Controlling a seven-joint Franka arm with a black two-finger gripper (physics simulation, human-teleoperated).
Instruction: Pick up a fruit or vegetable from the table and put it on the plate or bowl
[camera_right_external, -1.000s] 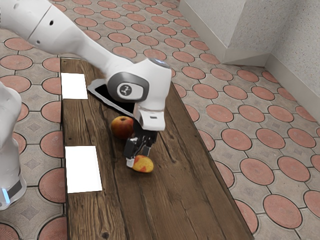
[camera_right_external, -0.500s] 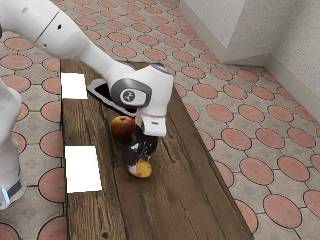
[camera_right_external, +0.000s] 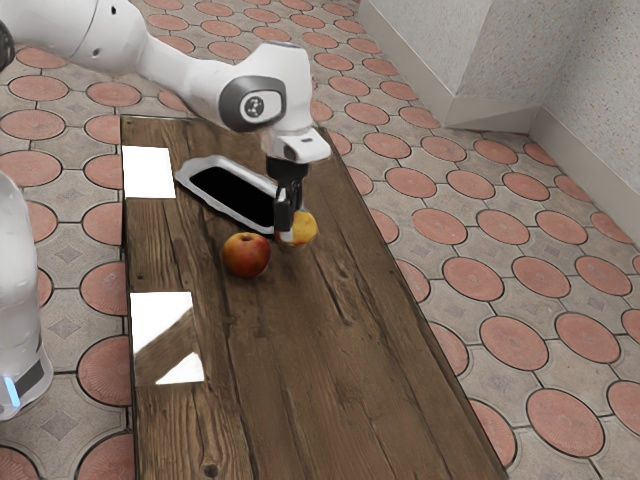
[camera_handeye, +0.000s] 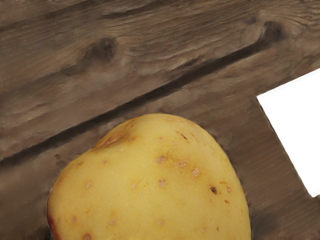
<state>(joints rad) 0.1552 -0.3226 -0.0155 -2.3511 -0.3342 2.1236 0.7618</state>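
Wooden tabletop, on which a black plate and a red apple are set. A yellow fruit is clamped between the narrowly parted jaws, just beside the plate's rim and near the apple.

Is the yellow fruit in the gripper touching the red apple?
Apart. The exterior view shows bare table between the red apple and the yellow fruit, which the gripper holds.
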